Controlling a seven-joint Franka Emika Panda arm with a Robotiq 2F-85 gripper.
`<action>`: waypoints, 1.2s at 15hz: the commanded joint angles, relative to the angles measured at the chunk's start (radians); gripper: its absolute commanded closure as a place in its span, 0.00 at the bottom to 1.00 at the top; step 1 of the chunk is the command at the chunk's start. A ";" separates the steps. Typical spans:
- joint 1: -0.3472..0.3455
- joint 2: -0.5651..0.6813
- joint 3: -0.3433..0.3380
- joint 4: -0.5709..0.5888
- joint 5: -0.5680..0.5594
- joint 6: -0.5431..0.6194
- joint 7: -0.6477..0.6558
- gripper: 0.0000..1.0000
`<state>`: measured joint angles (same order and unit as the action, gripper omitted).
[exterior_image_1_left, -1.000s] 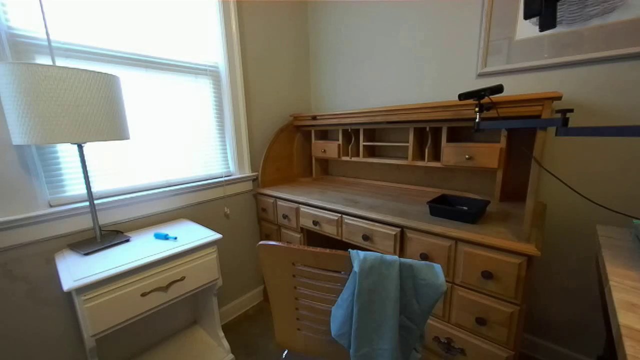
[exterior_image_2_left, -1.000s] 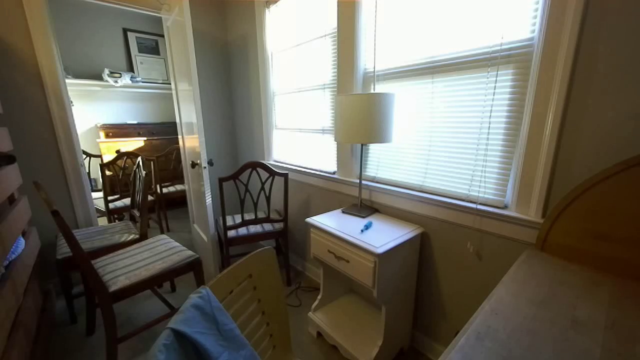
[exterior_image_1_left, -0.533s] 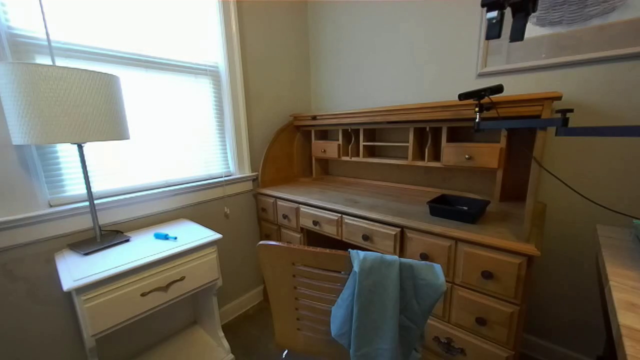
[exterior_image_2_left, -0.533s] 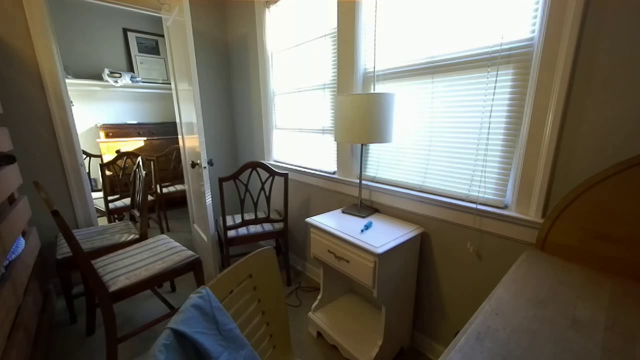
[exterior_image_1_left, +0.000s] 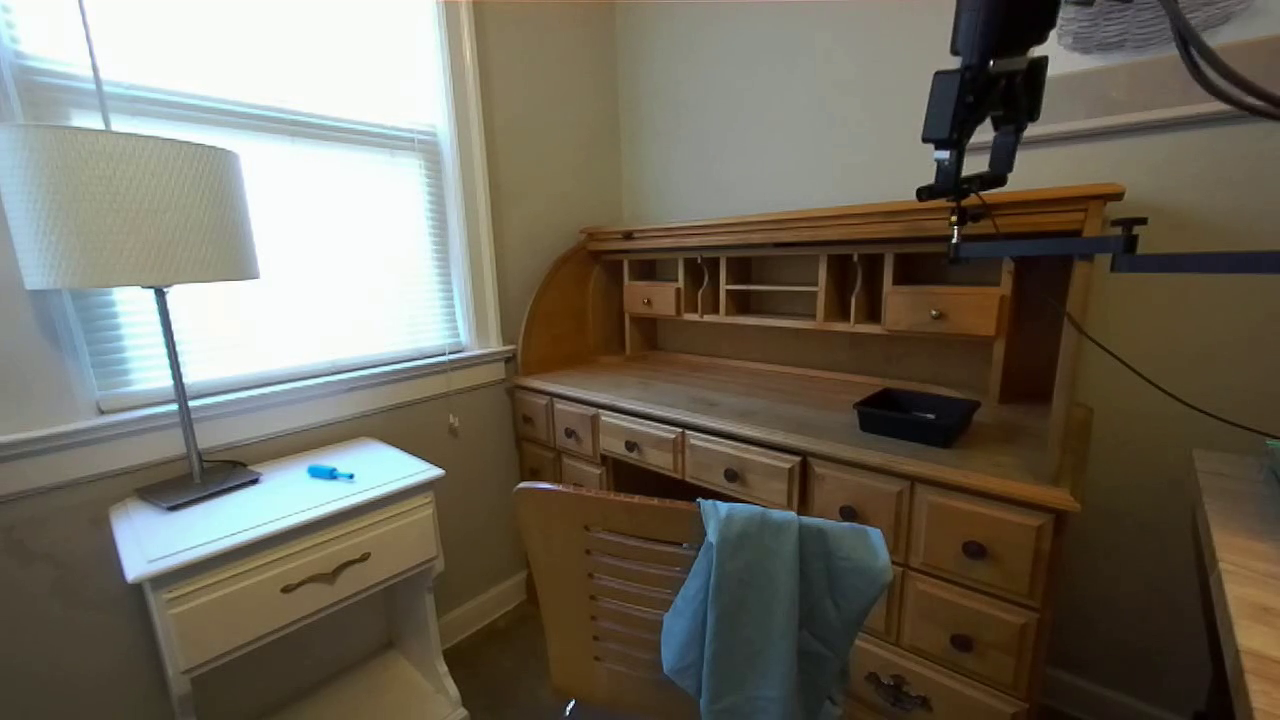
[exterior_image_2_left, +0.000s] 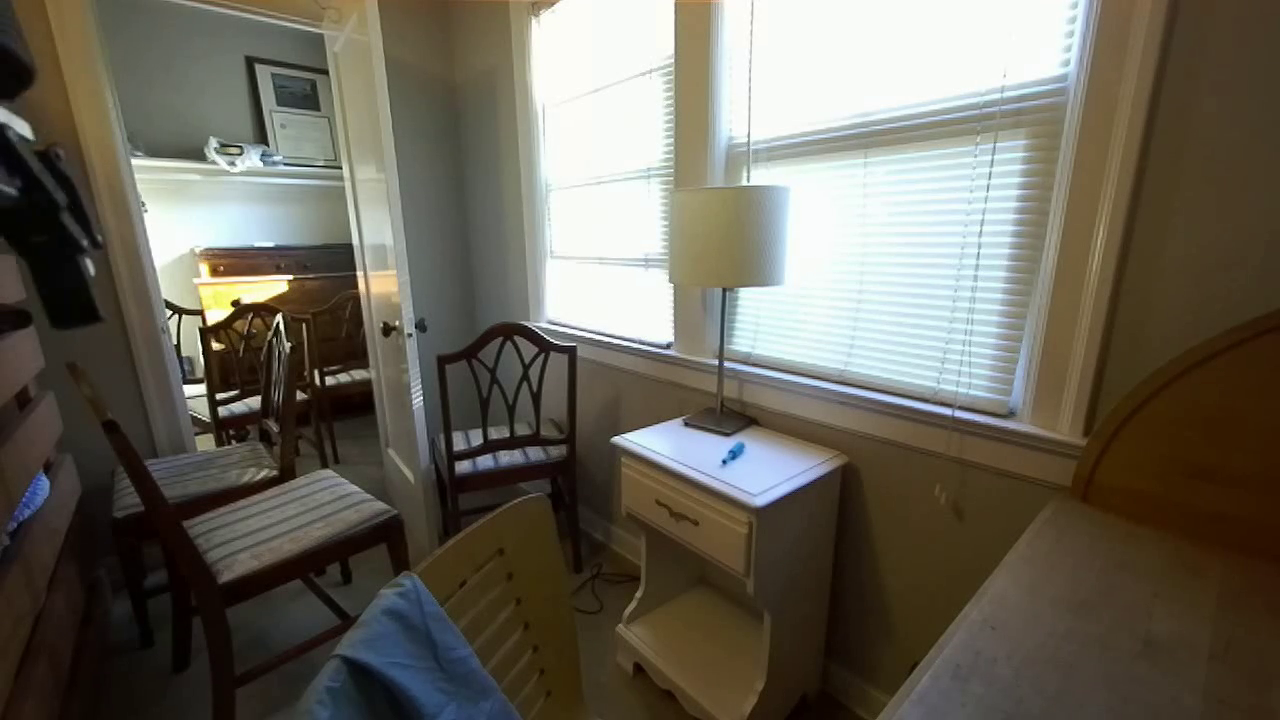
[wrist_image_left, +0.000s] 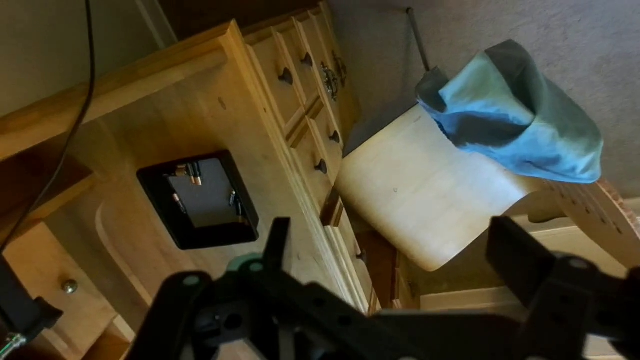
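My black gripper (exterior_image_1_left: 962, 175) hangs in the air near the top right of the desk in an exterior view. In the wrist view its fingers (wrist_image_left: 390, 240) are spread wide with nothing between them. It touches nothing. A blurred part of it shows at the left edge of an exterior view (exterior_image_2_left: 70, 290). A black tray (exterior_image_1_left: 918, 418) sits on the wooden desk (exterior_image_1_left: 700, 385); in the wrist view the tray (wrist_image_left: 200, 239) holds several batteries. A blue screwdriver-like tool (exterior_image_1_left: 330, 472) lies on the white nightstand (exterior_image_1_left: 300, 500), and also shows there in an exterior view (exterior_image_2_left: 733, 453).
A wooden chair (exterior_image_1_left: 610, 580) with a blue cloth (exterior_image_1_left: 770, 600) over its back stands before the desk. A camera on a dark bar (exterior_image_1_left: 1040, 248) juts in at the right. A lamp (exterior_image_1_left: 180, 380) stands on the nightstand. Dark chairs (exterior_image_2_left: 505, 440) stand near the door.
The gripper has come down from the top of an exterior view and moved left, with more of the arm in sight. It now also enters an exterior view at the left edge. Objects have not moved.
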<state>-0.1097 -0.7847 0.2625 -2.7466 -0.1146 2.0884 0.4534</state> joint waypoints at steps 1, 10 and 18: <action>-0.060 0.133 -0.009 -0.007 -0.046 0.083 0.060 0.00; -0.112 0.400 -0.042 0.080 -0.148 0.198 0.100 0.00; -0.116 0.444 -0.039 0.081 -0.203 0.223 0.184 0.00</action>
<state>-0.2147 -0.3962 0.2163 -2.6779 -0.2295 2.2776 0.5236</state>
